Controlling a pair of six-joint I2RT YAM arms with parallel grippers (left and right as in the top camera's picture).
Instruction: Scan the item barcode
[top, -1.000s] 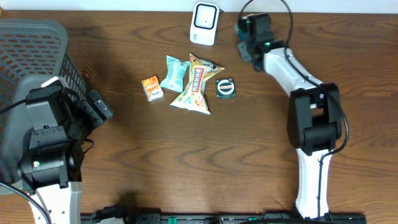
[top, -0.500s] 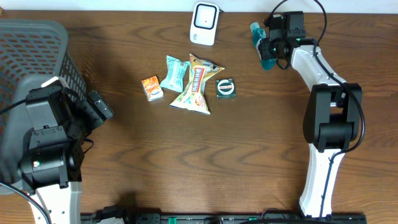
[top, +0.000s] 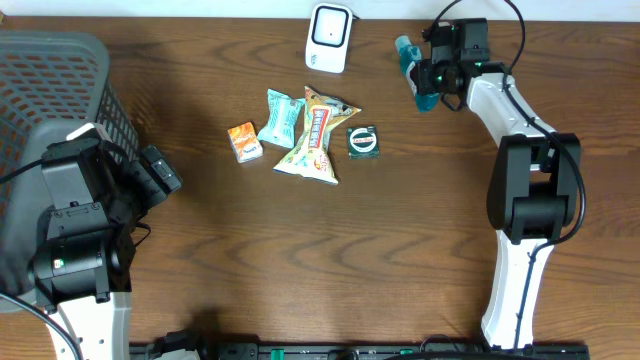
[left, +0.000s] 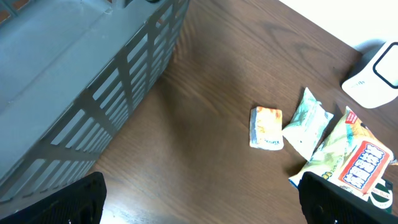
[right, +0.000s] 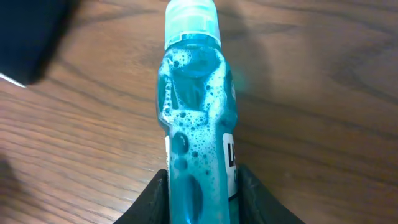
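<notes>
At the far edge of the surface (top: 400, 250), across from the basket (top: 60, 70) where the left gripper (top: 160, 172) hangs with jaws spread wide and empty, the right gripper (top: 437, 78) has its jaws clamped on a blue bottle (right: 196, 124). The pickup looks done, but the bottle is held apart from the scanner (top: 328, 37), so the scan itself seemingly remains.

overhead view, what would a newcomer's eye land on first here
First comes the bottle of blue liquid, bubbles inside, clamped in the right hand near the table's far right edge. Next is the colourful snack bag among small packets mid-table, with a white device just beyond it. The big grey basket fills the left side.
</notes>
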